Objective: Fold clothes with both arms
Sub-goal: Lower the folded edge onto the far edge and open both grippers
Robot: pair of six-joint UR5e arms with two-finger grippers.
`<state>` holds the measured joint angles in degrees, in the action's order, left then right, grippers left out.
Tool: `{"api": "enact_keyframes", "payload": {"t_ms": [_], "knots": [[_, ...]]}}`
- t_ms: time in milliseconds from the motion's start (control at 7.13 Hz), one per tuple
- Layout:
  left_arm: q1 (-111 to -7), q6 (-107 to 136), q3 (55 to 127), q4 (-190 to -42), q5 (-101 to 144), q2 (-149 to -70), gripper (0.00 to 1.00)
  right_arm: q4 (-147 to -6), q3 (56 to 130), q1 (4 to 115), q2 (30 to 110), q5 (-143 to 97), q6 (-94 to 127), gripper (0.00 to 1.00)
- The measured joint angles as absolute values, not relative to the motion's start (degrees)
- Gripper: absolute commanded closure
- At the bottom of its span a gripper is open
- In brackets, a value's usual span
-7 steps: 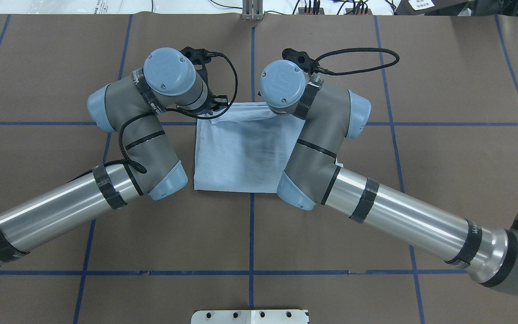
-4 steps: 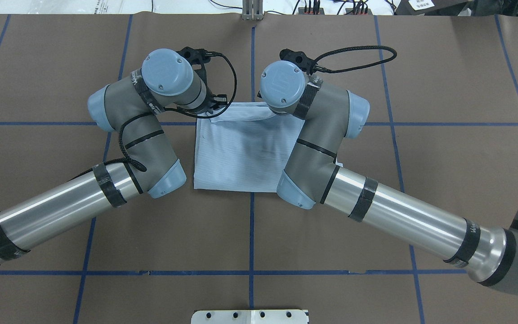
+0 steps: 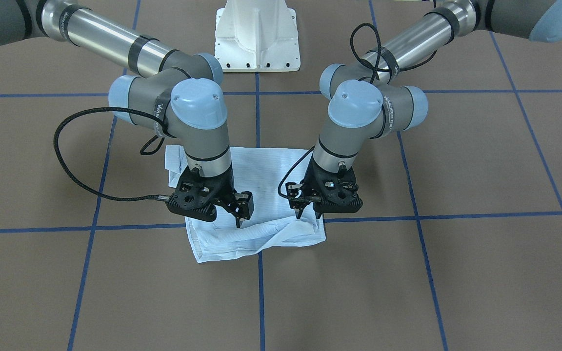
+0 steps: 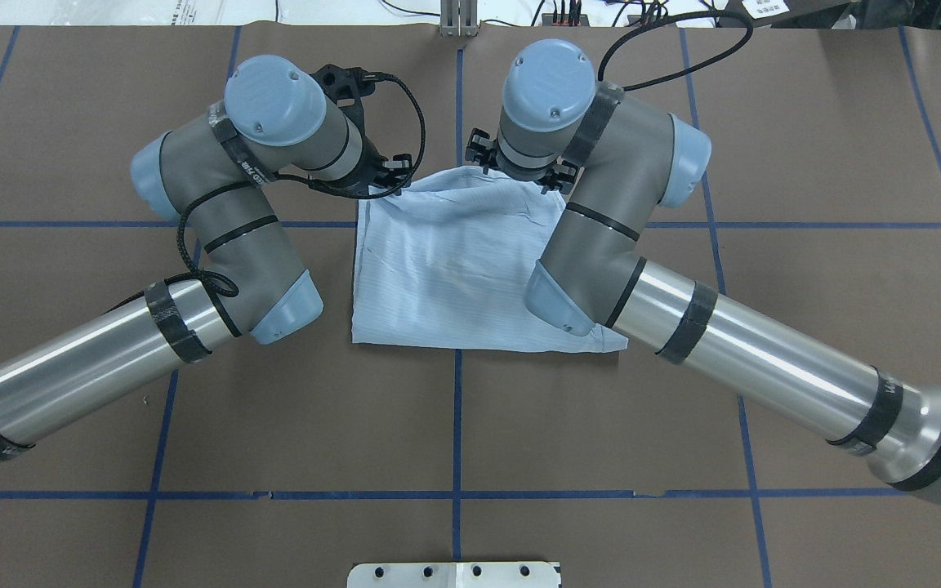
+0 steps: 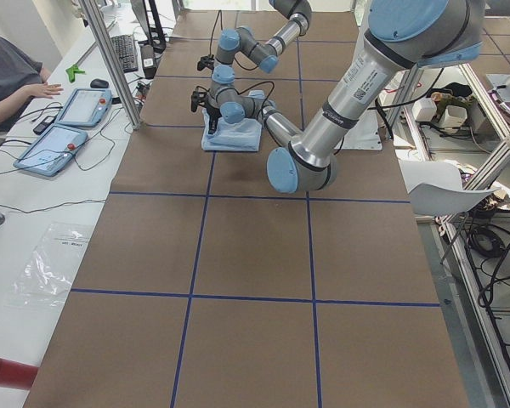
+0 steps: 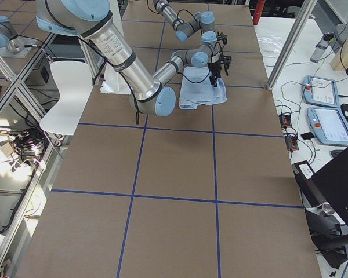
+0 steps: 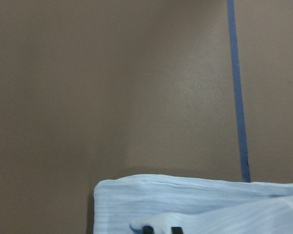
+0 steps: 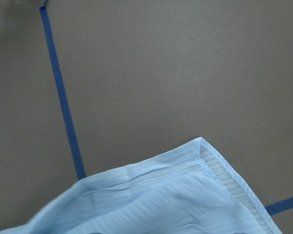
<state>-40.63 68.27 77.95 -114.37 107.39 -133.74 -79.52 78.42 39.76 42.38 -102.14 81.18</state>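
The light blue shirt (image 3: 256, 195) lies folded into a rough rectangle on the brown table (image 3: 456, 268), with both grippers at its far edge from the robot's base. The left gripper (image 3: 305, 214) opens its fingers over a raised ridge of the cloth, the fabric peaking up just under its tips. The right gripper (image 3: 238, 222) rises from the same edge, beside the left one; its fingers are spread apart above the cloth, not gripping it. Below each wrist camera, striped fabric fills the lower frame, a blue tape line (image 7: 237, 97) running beyond it.
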Motion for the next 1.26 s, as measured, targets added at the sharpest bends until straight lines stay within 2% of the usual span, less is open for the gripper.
{"api": "enact_keyframes", "payload": {"t_ms": [281,561,1262], "knots": [[-40.6,67.3,78.8,-114.3,107.8,-132.3,0.0,-79.5,83.0,41.2,46.7,-104.1,77.2,0.0],[-39.7,67.2,76.8,-114.2,107.7,-132.9,0.0,-79.5,84.0,41.5,47.8,-104.3,76.2,0.0],[-39.0,66.4,59.5,-114.3,102.0,-143.9,0.0,-79.2,83.7,41.2,48.2,-103.9,76.0,0.0]]}}
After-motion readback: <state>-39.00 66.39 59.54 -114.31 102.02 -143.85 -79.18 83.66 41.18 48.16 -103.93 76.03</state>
